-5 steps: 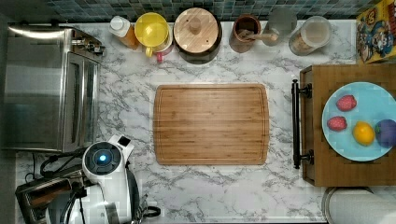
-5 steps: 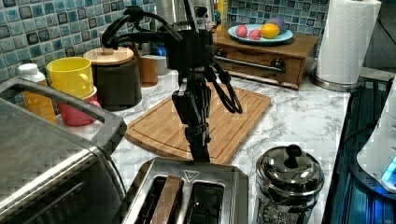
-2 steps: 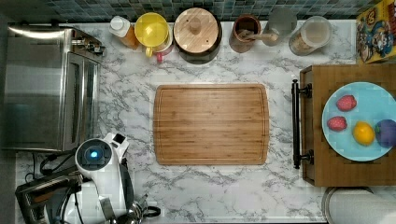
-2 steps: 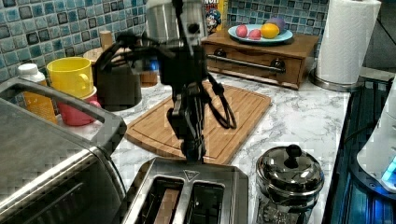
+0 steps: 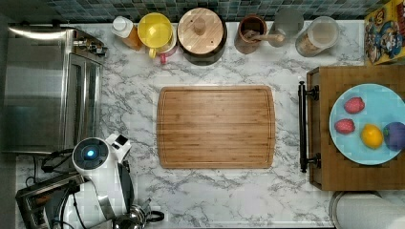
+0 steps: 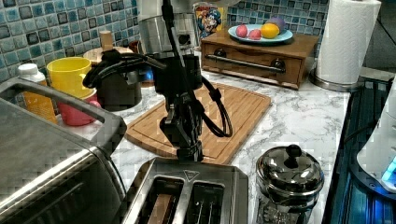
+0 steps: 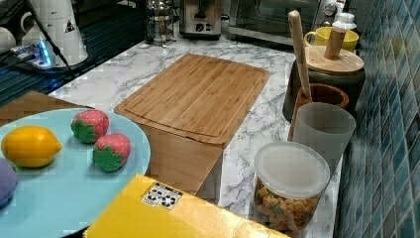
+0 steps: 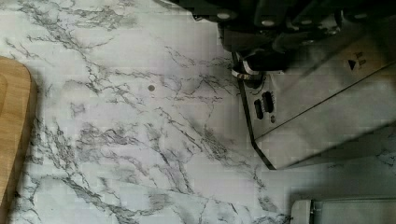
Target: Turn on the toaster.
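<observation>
Claw (image 6: 189,151) down at the control end of the steel pop-up toaster (image 6: 187,198) by the toaster oven (image 6: 46,158) on the marble table (image 5: 229,195), finger spread impossible to tell, lever press seemingly underway but unconfirmed.

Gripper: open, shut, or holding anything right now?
Gripper: cannot tell; it sits at the toaster's control end, above the lever side.
</observation>
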Controlling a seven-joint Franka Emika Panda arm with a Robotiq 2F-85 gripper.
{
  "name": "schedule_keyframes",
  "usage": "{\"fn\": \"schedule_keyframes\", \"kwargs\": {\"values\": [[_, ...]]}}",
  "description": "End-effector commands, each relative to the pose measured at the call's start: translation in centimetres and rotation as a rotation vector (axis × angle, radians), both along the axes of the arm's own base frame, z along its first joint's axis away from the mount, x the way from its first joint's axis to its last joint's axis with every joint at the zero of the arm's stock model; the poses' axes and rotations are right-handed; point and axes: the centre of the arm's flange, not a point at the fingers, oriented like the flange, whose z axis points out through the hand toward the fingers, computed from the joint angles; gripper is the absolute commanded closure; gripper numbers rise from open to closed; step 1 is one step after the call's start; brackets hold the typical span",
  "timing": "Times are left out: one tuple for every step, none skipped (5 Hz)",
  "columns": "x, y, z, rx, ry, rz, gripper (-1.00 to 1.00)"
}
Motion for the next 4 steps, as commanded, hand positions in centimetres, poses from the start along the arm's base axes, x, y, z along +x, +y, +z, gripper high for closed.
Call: {"fn": "schedule_keyframes", "kwargs": {"values": [[-8.68, -0.45, -6.50, -0.127, 0.088, 0.078, 1.00], [-8.69, -0.46, -6.52, -0.127, 0.088, 0.078, 1.00], [-8.69, -0.45, -6.51, -0.127, 0.088, 0.078, 1.00], [-8.69, -0.45, -6.51, -0.127, 0.088, 0.078, 1.00]]}}
